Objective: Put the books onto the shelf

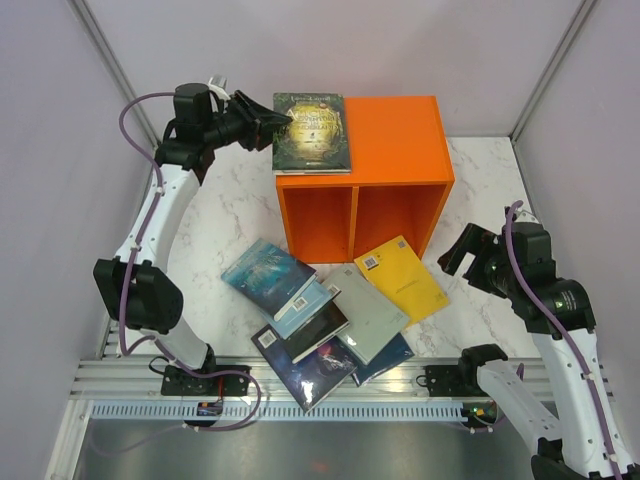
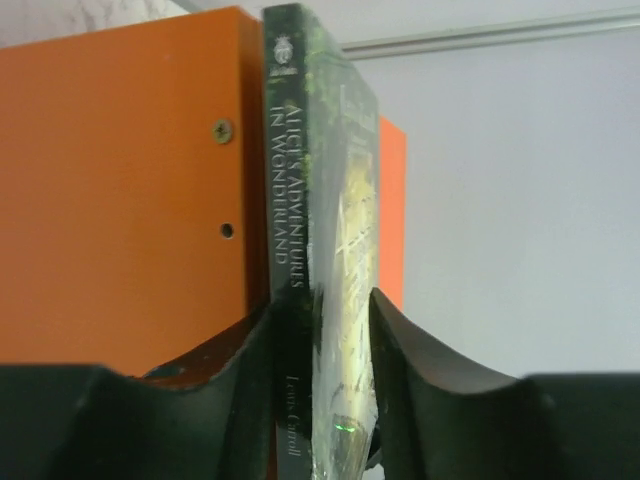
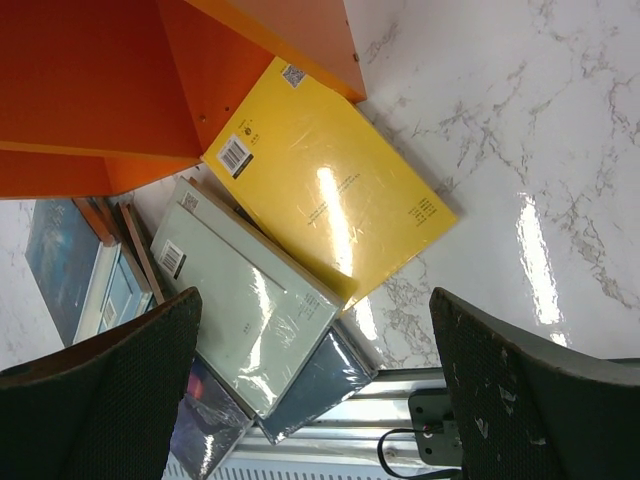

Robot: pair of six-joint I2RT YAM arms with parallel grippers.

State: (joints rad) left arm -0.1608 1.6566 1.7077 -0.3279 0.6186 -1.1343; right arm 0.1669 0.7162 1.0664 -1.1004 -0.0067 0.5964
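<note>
A dark green book (image 1: 312,132) lies flat on top of the orange shelf (image 1: 395,130), overhanging its left edge. My left gripper (image 1: 268,125) straddles that edge. In the left wrist view the book's spine (image 2: 292,200) rests against one finger, and the jaws of the left gripper (image 2: 322,310) stand wider than the spine, beside the shelf (image 2: 120,180). Several books lie fanned on the table in front of the shelf, among them a yellow one (image 1: 402,278) and a grey-green one (image 1: 365,312). My right gripper (image 1: 462,258) hovers wide open and empty above them (image 3: 315,300).
Both cubbies of the shelf face the arms, split by a centre divider (image 1: 352,222). A teal book (image 1: 268,275) lies near the shelf's front left corner, and a dark space-like book (image 1: 310,365) lies near the metal rail (image 1: 300,390) at the table's front edge. Grey walls enclose the table.
</note>
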